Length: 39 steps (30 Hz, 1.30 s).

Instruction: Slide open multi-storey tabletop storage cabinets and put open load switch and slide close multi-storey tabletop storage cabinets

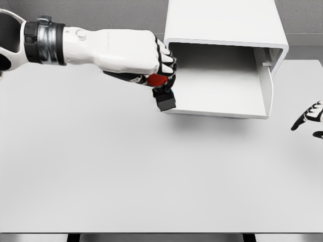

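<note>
Surface point(126, 176): the near half and the near edge carry nothing that shows.
Right hand point(309, 120): at the right edge, fingers loosely spread, holding nothing, well apart from the work.
Left hand point(160, 68): reaches in from the far left, fingers curled round the switch.
Switch point(162, 91): red knob up in the fingers, black body hanging below them, off the surface, just at the drawer's left front corner.
Handling: a small, stiff, probably light block; the hard casing may slip, so grip the body's flat sides, not the red knob, which might turn or trip.
Drawer point(222, 85): slid out, inside bare, its front lip facing the near edge.
Cabinet point(222, 22): white, at the far edge, right of centre.
</note>
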Tool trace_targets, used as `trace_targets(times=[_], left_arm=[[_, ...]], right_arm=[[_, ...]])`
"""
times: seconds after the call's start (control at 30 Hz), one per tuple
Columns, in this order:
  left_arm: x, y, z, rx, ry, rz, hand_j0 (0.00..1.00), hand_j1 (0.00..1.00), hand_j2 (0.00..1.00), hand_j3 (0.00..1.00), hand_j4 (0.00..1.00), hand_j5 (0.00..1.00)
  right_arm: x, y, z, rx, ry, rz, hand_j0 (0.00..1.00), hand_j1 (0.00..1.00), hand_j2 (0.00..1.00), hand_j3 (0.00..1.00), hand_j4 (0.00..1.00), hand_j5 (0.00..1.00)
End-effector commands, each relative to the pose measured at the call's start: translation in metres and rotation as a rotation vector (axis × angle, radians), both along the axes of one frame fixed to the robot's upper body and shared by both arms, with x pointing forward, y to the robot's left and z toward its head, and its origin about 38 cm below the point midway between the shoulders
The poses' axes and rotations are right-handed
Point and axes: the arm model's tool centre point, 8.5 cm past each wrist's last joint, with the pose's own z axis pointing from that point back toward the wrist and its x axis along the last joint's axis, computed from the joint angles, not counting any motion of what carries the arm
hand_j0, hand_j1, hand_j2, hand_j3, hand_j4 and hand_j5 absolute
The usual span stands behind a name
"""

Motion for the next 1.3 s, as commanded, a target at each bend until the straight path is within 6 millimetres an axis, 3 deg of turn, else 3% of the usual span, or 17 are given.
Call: trace_targets(times=[0.0,0.07,0.2,0.3,0.4,0.67,0.9,0.97,1.07,1.13,1.27], left_arm=[[-0.003,-0.016,0.001,-0.017,0.004,-0.035,0.32,0.32,0.32,0.32,0.32,0.32],[0.002,-0.028,0.004,-0.014,0.006,-0.048,0.32,0.32,0.32,0.32,0.32,0.32],[0.053,-0.059,-0.015,-0.030,0.097,0.035,0.32,0.32,0.32,0.32,0.32,0.32],[0.069,-0.075,-0.025,-0.019,0.108,0.068,0.32,0.32,0.32,0.32,0.32,0.32],[0.065,-0.094,-0.026,0.011,0.063,0.051,0.32,0.32,0.32,0.32,0.32,0.32],[0.057,-0.131,-0.031,0.046,-0.003,0.014,0.32,0.32,0.32,0.32,0.32,0.32],[0.062,-0.126,-0.029,0.035,0.000,0.035,0.36,0.36,0.36,0.36,0.36,0.36],[0.062,-0.126,-0.030,0.035,0.003,0.036,0.40,0.40,0.40,0.40,0.40,0.40],[0.068,-0.123,-0.037,0.040,0.023,0.056,0.77,0.77,0.77,0.77,0.77,0.77],[0.069,-0.124,-0.038,0.040,0.029,0.057,0.91,0.91,0.91,0.91,0.91,0.91],[0.072,-0.123,-0.039,0.042,0.035,0.066,0.99,0.99,0.99,0.99,0.99,0.99]], right_arm=[[-0.002,0.006,-0.016,-0.025,0.051,0.020,0.48,0.48,0.48,0.48,0.48,0.48],[-0.003,0.010,-0.027,-0.042,0.077,0.034,0.50,0.50,0.50,0.50,0.50,0.50],[-0.002,0.019,-0.041,-0.040,0.088,0.052,0.54,0.54,0.54,0.54,0.54,0.54],[-0.003,0.022,-0.050,-0.038,0.086,0.050,0.56,0.56,0.56,0.56,0.56,0.56],[0.006,0.041,-0.061,-0.054,0.079,0.098,0.57,0.57,0.57,0.57,0.57,0.57],[0.013,0.059,-0.066,-0.056,0.090,0.155,0.58,0.58,0.58,0.58,0.58,0.58],[0.016,0.059,-0.059,-0.057,0.071,0.155,0.60,0.60,0.60,0.60,0.60,0.60],[0.016,0.059,-0.059,-0.059,0.072,0.155,0.60,0.60,0.60,0.60,0.60,0.60],[0.017,0.059,-0.058,-0.058,0.068,0.154,0.61,0.61,0.61,0.61,0.61,0.61],[0.018,0.059,-0.055,-0.058,0.060,0.155,0.61,0.61,0.61,0.61,0.61,0.61],[0.019,0.060,-0.053,-0.057,0.054,0.156,0.62,0.62,0.62,0.62,0.62,0.62]])
